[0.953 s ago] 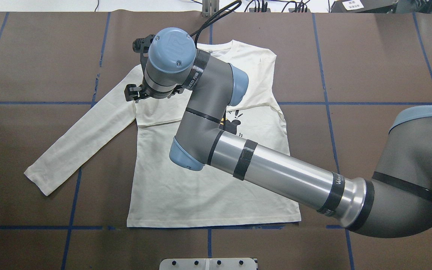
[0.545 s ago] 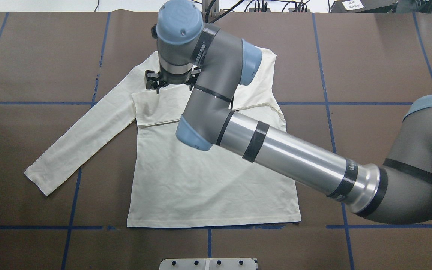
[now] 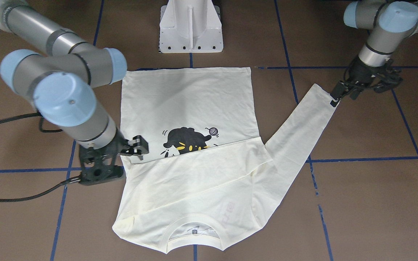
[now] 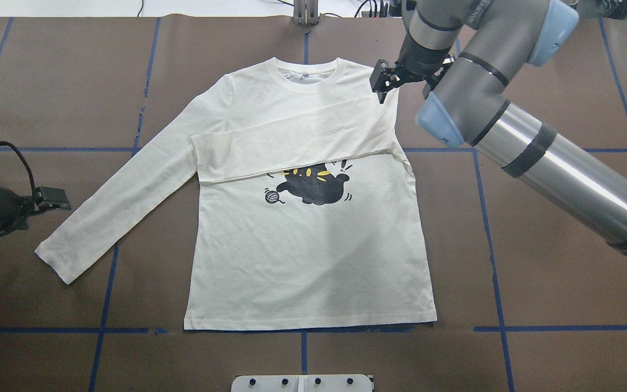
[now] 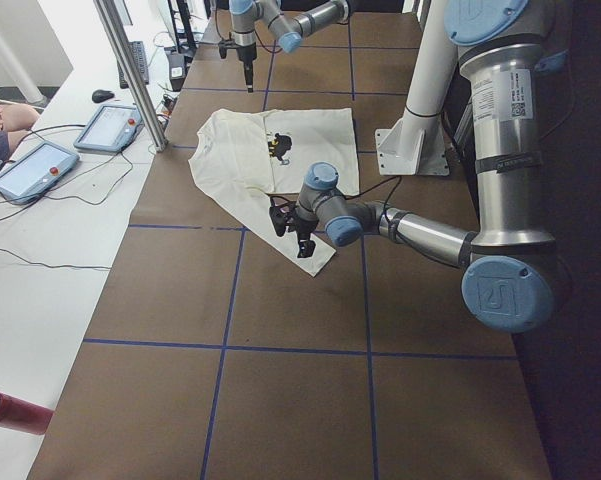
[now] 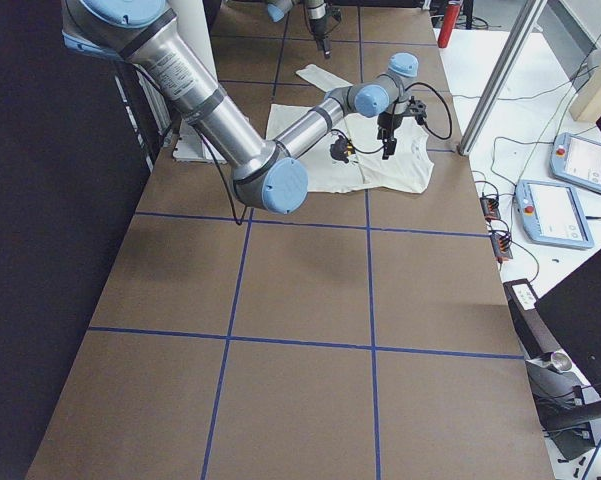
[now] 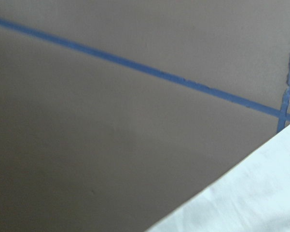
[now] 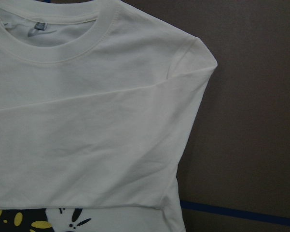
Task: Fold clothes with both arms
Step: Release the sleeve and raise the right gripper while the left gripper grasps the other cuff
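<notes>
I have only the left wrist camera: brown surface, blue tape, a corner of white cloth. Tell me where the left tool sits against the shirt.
Observer: The left arm's black two-finger tool is beside the cuff end of the outstretched sleeve of the cream-white long-sleeved shirt. It is open.
Operator: Next, the rest of the shirt.
Observer: Its other sleeve lies folded across the chest, just above the black cat print.
Operator: Now give me the right tool.
Observer: The right arm's black tool hangs over the shirt's shoulder on that side, and the cloth there lies flat.
</notes>
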You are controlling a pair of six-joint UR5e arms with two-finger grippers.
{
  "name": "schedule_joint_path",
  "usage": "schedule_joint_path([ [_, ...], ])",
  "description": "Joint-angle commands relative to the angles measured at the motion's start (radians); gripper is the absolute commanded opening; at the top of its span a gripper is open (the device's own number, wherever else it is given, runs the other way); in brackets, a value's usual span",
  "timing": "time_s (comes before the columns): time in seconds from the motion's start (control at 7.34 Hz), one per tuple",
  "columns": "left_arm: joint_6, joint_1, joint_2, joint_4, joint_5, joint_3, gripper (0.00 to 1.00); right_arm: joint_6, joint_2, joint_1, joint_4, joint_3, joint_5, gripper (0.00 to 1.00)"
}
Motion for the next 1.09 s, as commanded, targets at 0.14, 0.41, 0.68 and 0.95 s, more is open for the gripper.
schedule_joint_path([
  [0.14, -0.145, 0.146, 0.041, 0.002, 0.109, -0.007, 1.00, -0.141, -0.104, 0.104, -0.002, 0.011, 0.077, 1.00],
  [0.41, -0.158, 0.186, 0.071, 0.002, 0.132, -0.001, 1.00, -0.138, -0.100, 0.104, -0.001, 0.013, 0.078, 1.00],
  [0.68, -0.159, 0.212, 0.071, 0.008, 0.139, 0.012, 1.00, -0.132, -0.101, 0.104, -0.001, 0.025, 0.078, 1.00],
  [0.95, -0.155, 0.213, 0.071, 0.008, 0.139, 0.018, 0.95, -0.125, -0.100, 0.101, -0.001, 0.027, 0.076, 1.00],
])
